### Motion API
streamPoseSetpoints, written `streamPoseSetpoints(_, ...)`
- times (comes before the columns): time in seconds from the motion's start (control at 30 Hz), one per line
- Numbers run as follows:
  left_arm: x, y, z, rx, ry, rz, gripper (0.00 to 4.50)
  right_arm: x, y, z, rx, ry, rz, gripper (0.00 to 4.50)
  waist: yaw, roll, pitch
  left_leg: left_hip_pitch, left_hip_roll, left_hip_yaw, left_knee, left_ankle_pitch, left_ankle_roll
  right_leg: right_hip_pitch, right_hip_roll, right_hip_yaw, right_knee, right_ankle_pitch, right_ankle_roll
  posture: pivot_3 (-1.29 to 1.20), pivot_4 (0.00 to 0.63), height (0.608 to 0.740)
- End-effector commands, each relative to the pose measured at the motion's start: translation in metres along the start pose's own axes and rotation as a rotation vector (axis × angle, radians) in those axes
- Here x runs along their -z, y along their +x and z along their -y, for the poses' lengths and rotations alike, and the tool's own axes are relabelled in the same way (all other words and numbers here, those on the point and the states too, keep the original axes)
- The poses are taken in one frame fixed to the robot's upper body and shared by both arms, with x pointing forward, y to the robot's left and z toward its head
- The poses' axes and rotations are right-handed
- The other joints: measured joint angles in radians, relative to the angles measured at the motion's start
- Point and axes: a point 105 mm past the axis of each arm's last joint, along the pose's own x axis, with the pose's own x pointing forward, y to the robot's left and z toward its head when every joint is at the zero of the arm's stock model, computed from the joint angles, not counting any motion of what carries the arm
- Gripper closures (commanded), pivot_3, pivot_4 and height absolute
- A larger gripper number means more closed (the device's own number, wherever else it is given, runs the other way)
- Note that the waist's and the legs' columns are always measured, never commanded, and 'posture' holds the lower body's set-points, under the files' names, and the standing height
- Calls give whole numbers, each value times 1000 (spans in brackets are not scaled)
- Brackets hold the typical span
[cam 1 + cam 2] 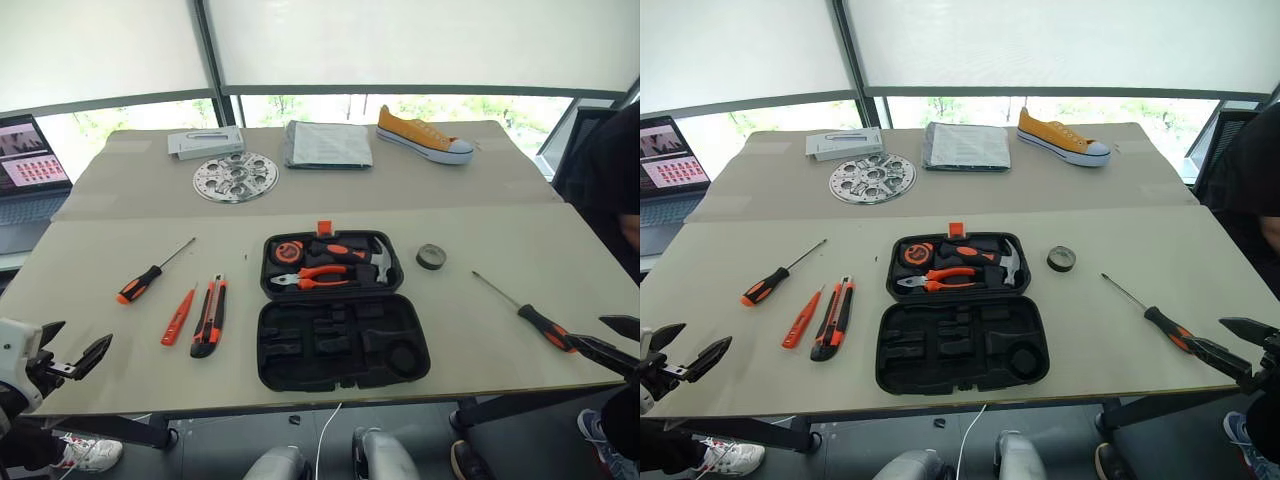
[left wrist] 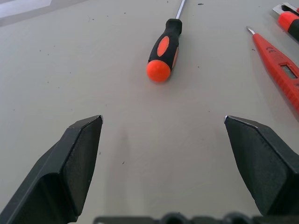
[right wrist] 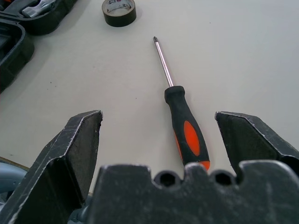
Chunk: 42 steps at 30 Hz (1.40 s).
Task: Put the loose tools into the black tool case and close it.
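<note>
Left eye view: pliers [image 1: 312, 277] inside case [image 1: 340, 340].

Head stereo pair looks down over table [image 1: 90, 290], sharing whole scene; wrist cams sit low, close, each facing one screwdriver.

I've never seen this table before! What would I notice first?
Right in the middle, the black tool case lies wide open, with orange pliers and a hammer in its far half. Loose orange-and-black tools lie on both sides: a long screwdriver and utility knife on the left, another screwdriver on the right. At the far edge sits a yellow sneaker.
</note>
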Motion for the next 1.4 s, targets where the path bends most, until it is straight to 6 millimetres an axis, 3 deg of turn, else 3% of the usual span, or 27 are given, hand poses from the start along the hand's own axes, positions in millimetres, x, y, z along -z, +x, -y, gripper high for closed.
streamPoseSetpoints(0.03, -11, -1, -6, -8, 39, 31, 30, -18, -1, -6, 5, -38, 37, 10, 0, 0, 0, 0, 0, 0, 0, 0, 0, 0, 0, 0, 0, 0, 0, 0, 150, 740)
streamPoseSetpoints(0.2, -14, 5, -2, 13, 15, 34, 30, -26, 3, -16, 24, -67, 30, 10, 1, 0, 0, 0, 0, 0, 0, 0, 0, 0, 0, 0, 0, 0, 0, 0, 150, 740)
streamPoseSetpoints(0.37, -47, 29, 11, 144, 9, 55, 30, -67, 15, -39, -65, -138, 91, 10, 6, 0, 0, 0, 0, 0, 1, 0, 0, 0, 0, -1, 1, 0, 0, 0, 150, 740)
streamPoseSetpoints(0.57, -61, 66, 16, 242, 111, -37, 30, -112, 41, -102, -307, -270, 143, 10, -3, 0, 0, 0, 0, 0, 0, 0, 0, -1, 0, -2, 1, 0, 0, 0, 150, 740)
streamPoseSetpoints(0.7, -62, 92, 4, 216, 153, -92, 30, -107, 45, -119, -443, -332, 156, 10, 0, -1, 1, -1, 0, 0, 0, 0, -1, -2, 0, -3, 0, 1, -1, 0, 150, 740)
streamPoseSetpoints(0.83, -64, 106, -8, 200, 130, -118, 30, -113, 51, -144, -561, -401, 176, 10, -1, -2, 1, -2, -3, 0, 2, 0, 0, -3, -1, -10, -1, 1, -1, 0, 150, 740)
streamPoseSetpoints(1.1, -36, 121, 6, 318, 107, -265, 30, -122, 64, -167, -662, -467, 232, 10, -3, -2, 1, -3, -2, 0, 4, 1, -1, -3, -4, -16, 0, 1, -2, 0, 150, 740)
streamPoseSetpoints(1.2, -25, 121, 6, 325, 94, -310, 752, -121, 65, -169, -678, -479, 233, 0, -1, -2, 1, -4, -2, -1, 6, 0, 0, -3, -5, -15, 1, 1, -1, 0, 150, 740)
streamPoseSetpoints(1.4, -32, 121, 5, 343, 95, -271, 3036, -117, 65, -163, -668, -480, 229, 0, -2, -2, 1, -3, -2, -1, 7, 1, 0, -3, -5, -12, 2, 1, -1, 0, 150, 740)
